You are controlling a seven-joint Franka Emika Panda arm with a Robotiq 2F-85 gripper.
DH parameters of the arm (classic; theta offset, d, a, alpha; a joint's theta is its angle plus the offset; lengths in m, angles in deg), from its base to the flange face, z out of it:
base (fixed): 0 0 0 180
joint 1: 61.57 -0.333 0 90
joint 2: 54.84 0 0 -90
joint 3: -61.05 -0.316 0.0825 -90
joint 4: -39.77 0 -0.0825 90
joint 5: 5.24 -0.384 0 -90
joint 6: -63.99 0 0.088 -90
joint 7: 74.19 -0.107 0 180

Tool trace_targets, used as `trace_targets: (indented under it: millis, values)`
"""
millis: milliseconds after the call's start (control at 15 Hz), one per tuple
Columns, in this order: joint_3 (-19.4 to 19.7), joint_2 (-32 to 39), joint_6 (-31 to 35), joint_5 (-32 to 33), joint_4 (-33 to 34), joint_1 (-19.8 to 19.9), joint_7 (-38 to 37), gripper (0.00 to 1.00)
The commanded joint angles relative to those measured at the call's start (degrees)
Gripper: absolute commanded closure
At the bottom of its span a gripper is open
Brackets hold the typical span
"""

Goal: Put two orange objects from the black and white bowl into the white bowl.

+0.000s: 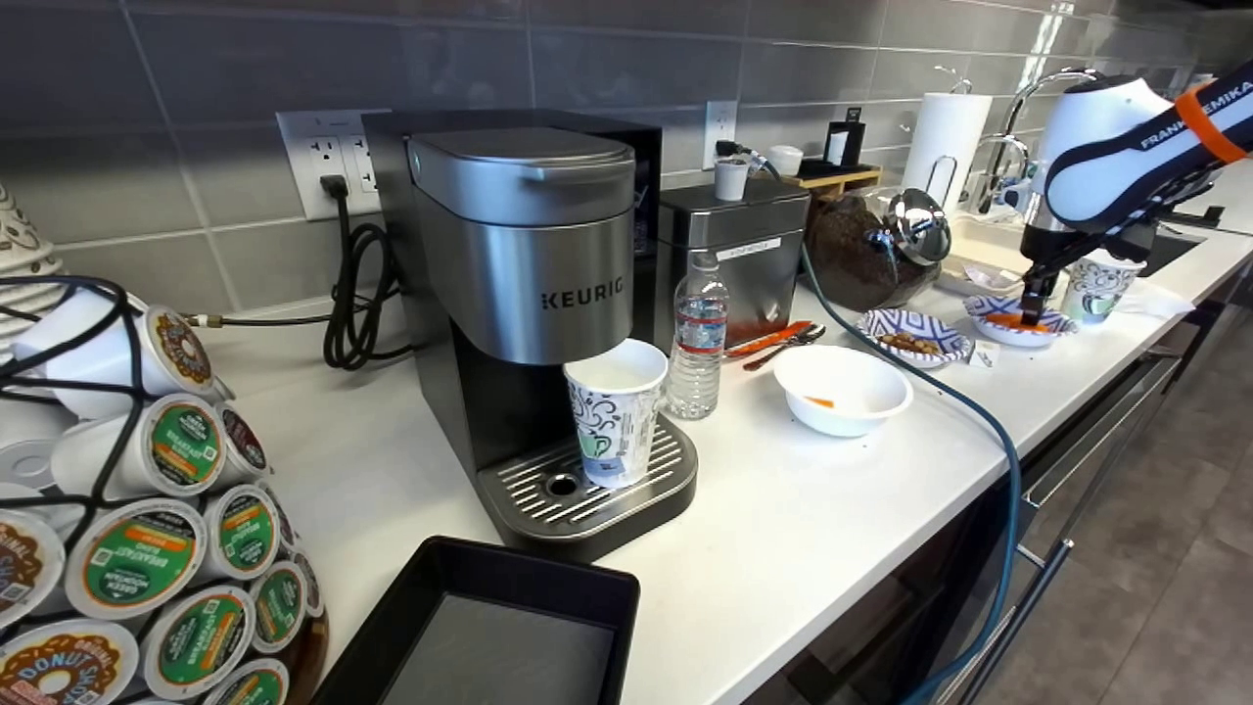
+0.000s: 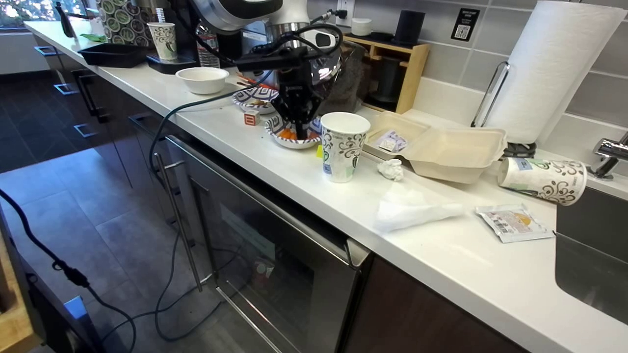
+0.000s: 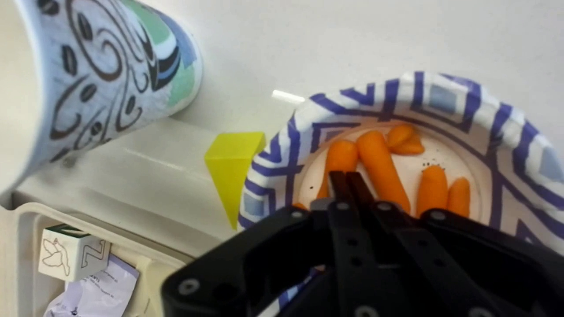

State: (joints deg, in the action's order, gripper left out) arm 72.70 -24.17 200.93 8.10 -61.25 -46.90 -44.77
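The patterned bowl [image 3: 445, 99] holds several small orange carrots [image 3: 382, 169]; it also shows in both exterior views [image 1: 1059, 323] [image 2: 294, 144]. My gripper [image 3: 346, 174] points down into this bowl, its two fingertips nearly together over the left carrot [image 3: 341, 154]. I see nothing between the fingertips; whether they touch a carrot I cannot tell. The gripper hides the bowl's near part. The plain white bowl [image 1: 850, 421] stands apart along the counter with one small orange piece [image 1: 820, 401] inside; it shows in an exterior view [image 2: 202, 88] but not in the wrist view.
An upright paper cup [image 3: 119, 75] and a yellow piece [image 3: 231, 163] stand beside the carrot bowl. An open takeout box [image 2: 436, 152] lies behind the cup. A patterned bowl with nuts [image 1: 910, 342] and a blue-green cable [image 1: 940, 379] lie between the carrot and white bowls.
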Motion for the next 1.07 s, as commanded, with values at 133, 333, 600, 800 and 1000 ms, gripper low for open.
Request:
trace_targets:
  millis: [133,333,600,800,1000]
  values:
    - [-2.48,-0.77,-0.34,-0.51,0.09,1.4,-0.14,1.0]
    - [-3.14,-2.02,-0.44,-0.84,-0.54,1.44,-0.61,0.98]
    - [-2.52,-1.27,-0.99,-0.7,0.69,1.45,-2.9,0.63]
    - [-2.72,-0.31,-1.3,-1.28,1.5,2.16,-3.37,0.41]
    - [-3.01,0.48,-1.57,-2.09,2.05,2.85,-3.34,0.17]
